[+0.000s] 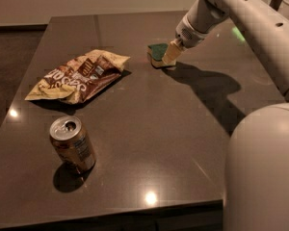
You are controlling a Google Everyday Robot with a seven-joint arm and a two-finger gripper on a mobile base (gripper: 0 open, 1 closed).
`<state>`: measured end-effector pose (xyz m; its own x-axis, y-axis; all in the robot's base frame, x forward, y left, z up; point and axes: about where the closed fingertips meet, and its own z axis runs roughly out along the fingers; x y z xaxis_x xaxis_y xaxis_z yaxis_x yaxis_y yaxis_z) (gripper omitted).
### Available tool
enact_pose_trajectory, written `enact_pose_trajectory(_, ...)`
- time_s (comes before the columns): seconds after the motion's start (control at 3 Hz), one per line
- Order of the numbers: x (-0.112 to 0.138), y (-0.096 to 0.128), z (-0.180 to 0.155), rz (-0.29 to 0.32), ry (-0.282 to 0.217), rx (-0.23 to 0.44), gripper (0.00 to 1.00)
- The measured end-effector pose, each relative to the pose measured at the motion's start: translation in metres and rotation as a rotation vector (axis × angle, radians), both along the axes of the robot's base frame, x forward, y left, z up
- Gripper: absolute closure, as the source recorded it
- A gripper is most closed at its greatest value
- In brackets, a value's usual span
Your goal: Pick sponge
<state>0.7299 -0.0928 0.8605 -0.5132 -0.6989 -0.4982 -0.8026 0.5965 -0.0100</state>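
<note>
The sponge (157, 52) lies flat, green side up, far back on the table (149, 129). The gripper (170, 56) covers its right end, hiding its long way. I cannot tell if the gripper is squeezing.

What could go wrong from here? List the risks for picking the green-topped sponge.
1. The cream-tipped gripper sits at the right edge of the small green-topped, yellow-based sponge, so it may catch only a corner and lose it on lifting.
2. The glossy dark tabletop looks slick; a push could slide the sponge left toward the crumpled brown chip bag.
</note>
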Motion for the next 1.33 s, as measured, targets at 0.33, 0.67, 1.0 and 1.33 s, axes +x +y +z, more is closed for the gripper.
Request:
enact_pose_trajectory(0.33, -0.02, -0.004, 0.015, 0.017, -0.015, 0.013, 1.0)
enact_pose_trajectory(0.67, -0.047, -0.007, 0.03, 0.038, -0.022, 0.032, 1.0)
enact_pose_trajectory(1.0, -0.067, -0.009, 0.054, 0.063, -0.051, 0.057, 1.0)
enact_pose_trajectory(1.33, -0.082, -0.008, 0.085, 0.096, -0.096, 0.073, 1.0)
